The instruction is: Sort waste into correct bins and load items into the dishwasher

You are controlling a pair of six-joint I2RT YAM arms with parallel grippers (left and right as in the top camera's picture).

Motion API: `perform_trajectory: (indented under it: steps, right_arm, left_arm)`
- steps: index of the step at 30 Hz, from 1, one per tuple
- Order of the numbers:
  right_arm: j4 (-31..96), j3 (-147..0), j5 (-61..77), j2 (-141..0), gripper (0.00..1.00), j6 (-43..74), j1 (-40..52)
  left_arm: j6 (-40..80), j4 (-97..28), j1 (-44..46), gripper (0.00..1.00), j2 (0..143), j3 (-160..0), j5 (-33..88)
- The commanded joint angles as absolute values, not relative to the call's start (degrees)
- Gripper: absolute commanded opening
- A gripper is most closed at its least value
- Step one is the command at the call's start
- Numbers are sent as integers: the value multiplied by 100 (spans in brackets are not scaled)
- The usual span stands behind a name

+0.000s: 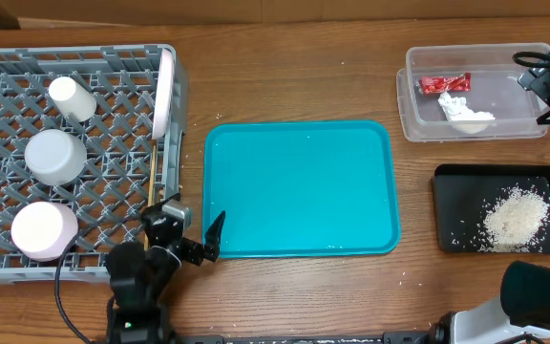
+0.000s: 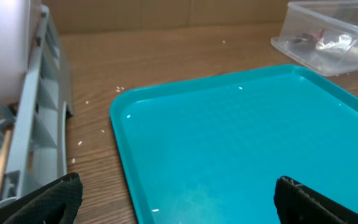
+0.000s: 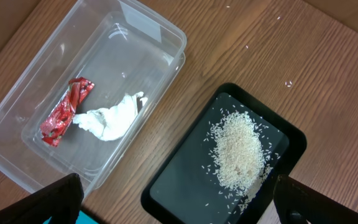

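The grey dish rack (image 1: 8, 67) at the left holds a small white cup (image 1: 70, 97), two pale bowls (image 1: 55, 156) (image 1: 44, 230), a white plate (image 1: 165, 91) on edge against its right wall, and chopsticks (image 1: 152, 172). The clear tub (image 1: 418, 119) at the back right holds the red wrapper (image 1: 444, 84) and white napkin (image 1: 466, 110); both also show in the right wrist view (image 3: 64, 112) (image 3: 114, 118). The black tray (image 1: 447, 205) holds white rice (image 1: 517, 218). My left gripper (image 1: 191, 231) is open and empty over the teal tray's near left corner. My right gripper (image 3: 179, 208) is open and empty, high above the tub and the black tray (image 3: 179, 180).
A large teal tray (image 1: 299, 186) lies in the middle of the table; it also shows in the left wrist view (image 2: 241, 137). A few stray rice grains lie on the wood between rack and tray. The rack wall (image 2: 36, 130) stands just left of my left gripper (image 2: 182, 211).
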State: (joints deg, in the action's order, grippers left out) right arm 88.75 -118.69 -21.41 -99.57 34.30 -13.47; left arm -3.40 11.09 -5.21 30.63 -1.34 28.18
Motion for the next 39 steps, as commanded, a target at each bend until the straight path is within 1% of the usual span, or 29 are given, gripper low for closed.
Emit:
perform_trajectory:
  steps: [1,5,8,16,23,27,33,35,39]
  right_arm:
    - [8860,-11889,-2224,-9913,100,3452,-1358]
    - [8862,-11889,-2224,-9913,100,3452,-1358]
    - [8862,-11889,-2224,-9913,100,3452,-1358]
    - [8862,-11889,-2224,-9913,100,3452,-1358]
    - [8862,-11889,-2224,-9913,100,3452,-1358]
    - [8860,-11889,-2224,-9913,100,3452,-1358]
    - [8860,-11889,-2224,-9913,100,3452,-1358]
    - [8860,-11889,-2224,-9913,100,3452,-1358]
    - [8862,-11889,-2224,-9913,100,3452,-1358]
  left_arm:
    - [-421,1041,-410,100,2550,-27,2497]
    - [-434,648,-250,100,1874,-27,2154]
    - [-414,-301,-132,100,1076,-30,1841]
    - [-408,-270,-130,100,-8,-30,1903]
    - [-473,-279,-137,100,19,-30,1798]
    - [-690,-331,-137,100,19,-30,1144]
    - [-604,-445,-143,100,19,-27,268]
    - [-429,-451,-165,100,19,-27,84]
    - [-405,-449,-196,100,21,-27,91]
